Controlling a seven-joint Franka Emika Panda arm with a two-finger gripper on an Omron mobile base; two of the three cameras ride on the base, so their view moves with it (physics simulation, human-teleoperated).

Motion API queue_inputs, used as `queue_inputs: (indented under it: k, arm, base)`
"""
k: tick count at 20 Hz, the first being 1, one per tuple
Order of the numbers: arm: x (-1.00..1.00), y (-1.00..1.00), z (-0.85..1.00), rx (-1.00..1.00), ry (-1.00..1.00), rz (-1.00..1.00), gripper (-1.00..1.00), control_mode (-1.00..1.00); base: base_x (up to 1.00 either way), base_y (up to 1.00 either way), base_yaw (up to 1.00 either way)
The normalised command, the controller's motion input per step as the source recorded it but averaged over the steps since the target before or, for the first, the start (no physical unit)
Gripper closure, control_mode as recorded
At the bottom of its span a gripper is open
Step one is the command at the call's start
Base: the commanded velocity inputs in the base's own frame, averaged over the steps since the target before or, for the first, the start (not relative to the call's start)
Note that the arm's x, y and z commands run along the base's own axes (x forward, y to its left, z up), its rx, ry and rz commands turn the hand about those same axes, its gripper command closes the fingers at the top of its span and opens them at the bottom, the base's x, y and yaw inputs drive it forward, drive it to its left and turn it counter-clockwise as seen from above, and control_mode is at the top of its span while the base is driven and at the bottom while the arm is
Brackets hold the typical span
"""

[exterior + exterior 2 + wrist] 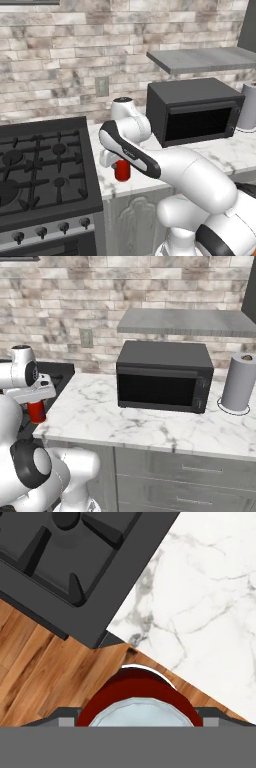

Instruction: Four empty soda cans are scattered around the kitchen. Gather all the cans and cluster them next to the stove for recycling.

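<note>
We hold one red can between the fingers, closed on its sides, at the front left corner of the bench, just beside the stove. We cannot tell if it already stands on the bench. No other can stands there, so we judge three are left to gather.

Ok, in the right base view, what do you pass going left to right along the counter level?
Red can in the claw at the counter's left edge → wall outlet → black microwave → grey paper-towel roll.
</note>
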Motion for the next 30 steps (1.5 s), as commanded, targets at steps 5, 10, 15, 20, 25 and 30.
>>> queue_inputs:
  k: [5, 10, 15, 20, 25, 30]
  arm:
    - [0.00, 0.00, 0.00, 0.00, 0.00, 0.00, 1.00, 1.00]
    - [0.00, 0.00, 0.00, 0.00, 0.00, 0.00, 1.00, 1.00]
    - [0.23, 0.01, 0.00, 0.00, 0.00, -0.11, 1.00, -1.00]
    - [0.50, 0.00, -0.05, 0.00, 0.00, -0.12, 1.00, -1.00]
    - [0.50, 0.00, -0.16, 0.00, -0.02, -0.06, 1.00, -1.00]
    - [0.52, 0.00, -0.20, 0.00, 0.00, -0.01, 1.00, -1.00]
  base:
    - [0.00, 0.00, 0.00]
    - [0.00, 0.00, 0.00]
    - [0.04, 0.02, -0.04]
    - [0.00, 0.00, 0.00]
    - [0.00, 0.00, 0.00]
    - [0.00, 0.00, 0.00]
